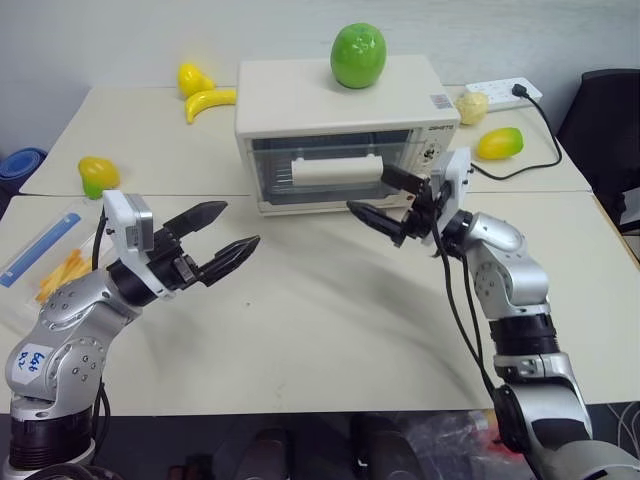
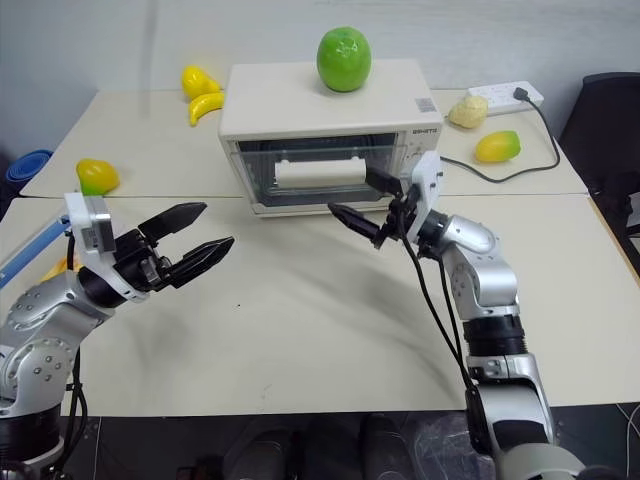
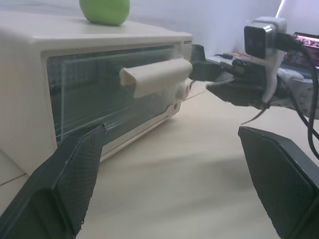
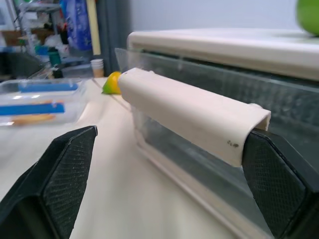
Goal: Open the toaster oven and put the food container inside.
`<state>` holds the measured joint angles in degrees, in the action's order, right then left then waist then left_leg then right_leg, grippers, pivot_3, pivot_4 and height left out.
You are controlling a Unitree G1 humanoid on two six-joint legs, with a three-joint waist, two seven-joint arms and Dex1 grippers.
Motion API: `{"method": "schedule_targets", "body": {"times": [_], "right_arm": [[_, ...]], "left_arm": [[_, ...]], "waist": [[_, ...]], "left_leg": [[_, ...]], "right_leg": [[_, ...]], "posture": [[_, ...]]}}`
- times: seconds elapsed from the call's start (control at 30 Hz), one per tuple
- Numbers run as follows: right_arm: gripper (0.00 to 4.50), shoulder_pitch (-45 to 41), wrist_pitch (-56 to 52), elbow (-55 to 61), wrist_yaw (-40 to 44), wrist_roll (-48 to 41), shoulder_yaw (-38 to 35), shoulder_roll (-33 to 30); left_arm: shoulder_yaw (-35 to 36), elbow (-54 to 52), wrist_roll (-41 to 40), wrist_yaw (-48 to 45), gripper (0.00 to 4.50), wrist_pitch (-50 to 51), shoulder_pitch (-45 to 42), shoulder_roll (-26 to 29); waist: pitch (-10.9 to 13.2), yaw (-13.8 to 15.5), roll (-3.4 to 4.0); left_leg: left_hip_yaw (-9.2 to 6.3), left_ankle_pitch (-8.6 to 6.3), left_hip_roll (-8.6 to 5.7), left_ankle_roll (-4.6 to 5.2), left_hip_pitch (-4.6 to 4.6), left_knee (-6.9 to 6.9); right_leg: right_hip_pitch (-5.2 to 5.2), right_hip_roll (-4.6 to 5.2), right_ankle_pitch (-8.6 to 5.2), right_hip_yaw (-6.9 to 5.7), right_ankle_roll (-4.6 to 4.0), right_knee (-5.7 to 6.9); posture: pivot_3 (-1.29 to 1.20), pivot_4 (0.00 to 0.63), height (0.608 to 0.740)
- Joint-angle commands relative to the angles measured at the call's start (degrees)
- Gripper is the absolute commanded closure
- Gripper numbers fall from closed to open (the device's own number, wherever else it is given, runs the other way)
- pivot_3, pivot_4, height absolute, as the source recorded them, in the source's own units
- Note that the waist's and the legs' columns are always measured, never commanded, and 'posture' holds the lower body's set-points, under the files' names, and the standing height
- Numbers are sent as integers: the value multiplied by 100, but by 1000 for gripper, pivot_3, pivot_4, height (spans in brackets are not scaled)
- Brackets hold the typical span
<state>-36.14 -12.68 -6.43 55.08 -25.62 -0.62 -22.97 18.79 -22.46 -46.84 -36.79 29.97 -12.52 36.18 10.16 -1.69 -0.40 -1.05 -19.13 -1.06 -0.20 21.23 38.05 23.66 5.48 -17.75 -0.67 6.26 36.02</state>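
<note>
Our right hand [image 1: 383, 196] hangs released just before the slightly open toaster oven's [image 1: 340, 140] handle [image 1: 337, 169]; our left hand [image 1: 222, 234] gapes released; the food container [image 1: 45, 262] sits at the counter's [image 1: 330, 320] left edge.

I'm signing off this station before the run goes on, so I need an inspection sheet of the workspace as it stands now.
Surface: pale tables pushed together, seams showing.
Job's things: toaster oven, door slightly open, white bar handle facing the robot; food container at the table's left edge, partly behind the left arm.
Clutter: green fruit on the oven's top; banana, yellow fruit, yellow-green fruits and a pale lumpy item around the oven.
Grippers: left pincer open, empty, over the table; right pincer open, empty, at the handle's right end.
Cables: black cord from a white power strip.
Surroundings: black chair, right; blue object, left.
</note>
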Motion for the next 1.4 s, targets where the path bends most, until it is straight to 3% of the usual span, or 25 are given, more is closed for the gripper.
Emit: {"method": "schedule_targets", "body": {"times": [0.03,0.3,0.47,0.67,0.93,1.17,1.27,1.4], "right_arm": [[0,445,374,584,527,225,361,-244],[0,673,1048,317,630,657,508,-295],[0,798,1331,183,563,805,495,-290],[0,1537,2083,-38,554,756,39,-464],[0,2987,2158,516,451,400,-686,-900],[0,3175,1790,1112,336,-60,-1057,-1062],[0,2926,1770,1213,370,-270,-970,-910],[0,2413,1220,1276,540,-643,-545,-652]], "left_arm": [[249,202,-138,96,596,-71,-346,-34],[-610,1691,1020,301,3053,-341,-1863,-189],[-1348,2779,2206,102,4457,-1187,-2277,-312],[-1628,3135,2264,-615,4457,-1385,-2206,-587],[-1850,3162,2856,-598,4457,-1755,-1774,-720],[-1972,2700,3260,-379,4457,-2093,-895,-894],[-1606,2283,3091,-91,4457,-2122,-397,-987],[-312,1165,2023,193,3556,-1956,635,-1130]], "waist": [[0,-4,0],[1,9,-2],[1,-12,-2],[1,62,-3],[1,171,-3],[1,151,-3],[0,148,-1],[1,87,-2]], "left_leg": [[1,0,0,0,0,1],[13,3,-4,-4,-13,9],[13,3,-4,-4,-8,4],[6,3,-8,-4,-2,13],[7,4,-16,3,-3,21],[15,4,-10,2,-16,18],[11,5,-10,2,-18,20],[10,4,-3,1,-16,17]], "right_leg": [[0,-1,0,0,0,0],[2,-8,0,-32,1,4],[4,-11,1,-35,3,11],[0,-5,2,-43,4,10],[-8,-1,7,-40,13,-4],[-7,-2,7,-27,13,-2],[-12,3,7,-27,13,-2],[-6,2,6,-9,12,-3]], "posture": [[0,150,740],[0,150,740],[0,150,740],[0,150,740],[0,150,740],[0,150,740],[0,150,740],[0,150,740]]}}
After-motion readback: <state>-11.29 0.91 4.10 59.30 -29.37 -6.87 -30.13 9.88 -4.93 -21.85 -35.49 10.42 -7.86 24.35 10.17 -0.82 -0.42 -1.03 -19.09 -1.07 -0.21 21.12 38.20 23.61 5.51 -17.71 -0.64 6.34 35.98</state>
